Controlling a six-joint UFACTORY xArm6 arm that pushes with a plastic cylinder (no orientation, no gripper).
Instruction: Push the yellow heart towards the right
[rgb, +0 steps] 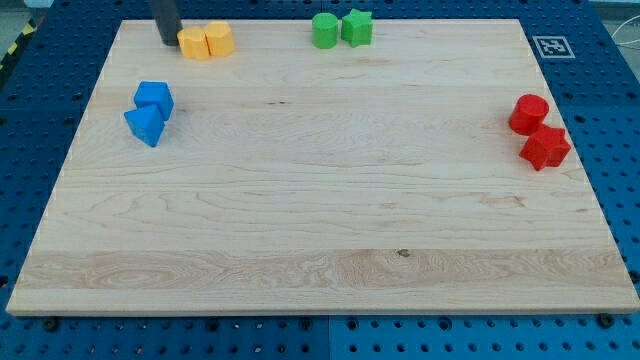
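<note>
Sitting: yellow heart (194, 43) lies near the table's (320, 240) top-left edge, touching a second yellow block (219, 38) on its right.
Tip: my tip (167, 41) stands just beside the heart's left side; contact cannot be told.
End effector: a plain rod, nothing to spread or pinch.
Green pair: green cylinder (324, 30) and green star (357, 27), top centre, touching.
Blue pair: blue cube (155, 98) above blue triangle (145, 125), left.
Red pair: red cylinder (528, 114) above red star (545, 147), right edge.
</note>
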